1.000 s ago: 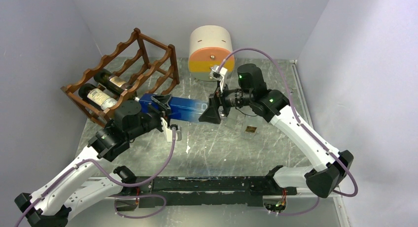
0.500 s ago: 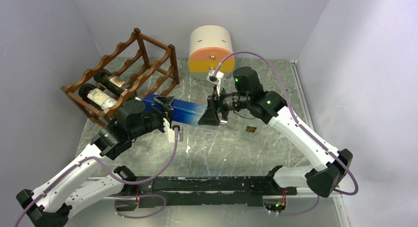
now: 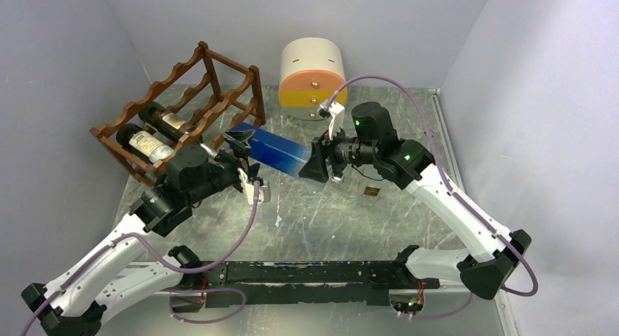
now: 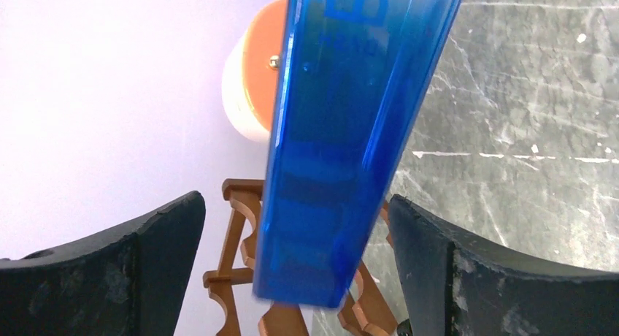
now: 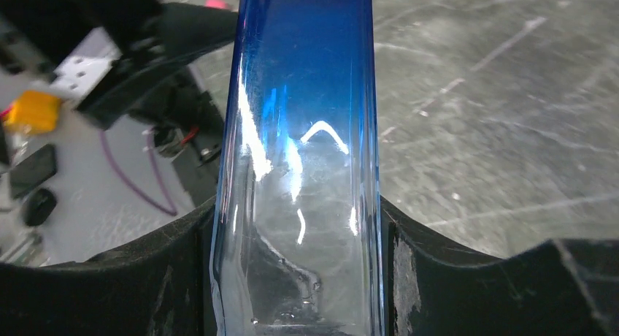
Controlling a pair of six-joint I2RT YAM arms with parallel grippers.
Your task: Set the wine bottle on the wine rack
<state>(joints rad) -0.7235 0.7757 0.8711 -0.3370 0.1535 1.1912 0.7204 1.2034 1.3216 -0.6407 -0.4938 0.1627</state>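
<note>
Grey marbled surface (image 3: 328,219) carries the wine rack (image 3: 257,95) at far left, and from above the blue wine bottle (image 3: 274,150) spans both arms, one end near the rack. From the left wrist we see the left end effector (image 4: 295,199) spread wide, not touching the glass. From the right wrist, the right end effector (image 5: 299,219) is clamped on the clear end; we should steer the bottle level into a free scallop.

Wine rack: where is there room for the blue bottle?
On the wine rack, the upper rails are bare; two bottles fill the lower row's left end. Bare tabletop lies between the arms. It is crowded beside the rack, where the left claw and right claw surround the blue bottle.
</note>
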